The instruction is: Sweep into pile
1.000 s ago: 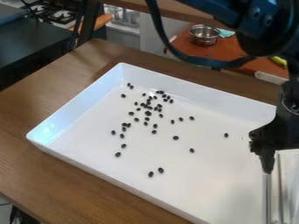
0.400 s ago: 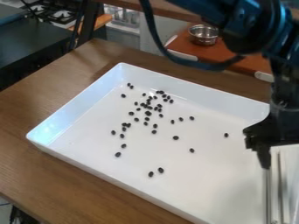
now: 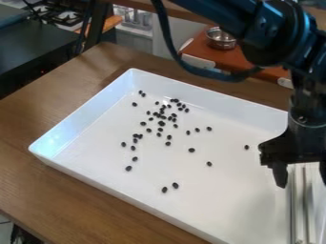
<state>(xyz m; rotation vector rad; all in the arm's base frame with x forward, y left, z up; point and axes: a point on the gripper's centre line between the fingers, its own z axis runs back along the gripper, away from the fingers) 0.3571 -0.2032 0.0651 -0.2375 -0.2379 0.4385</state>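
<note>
In the camera view, black beans [image 3: 161, 124] are scattered across the white tray [image 3: 210, 93], and with the claw [image 3: 301, 174] spread wide near the metal rods [image 3: 293, 205], these could be missed or tipped if it is closed off-centre.

Soft daylight-bright scene, strong glare on the tray [image 3: 210, 205] at its left corner, dim background upper left

No words, numbers or signs big enough to read.
</note>
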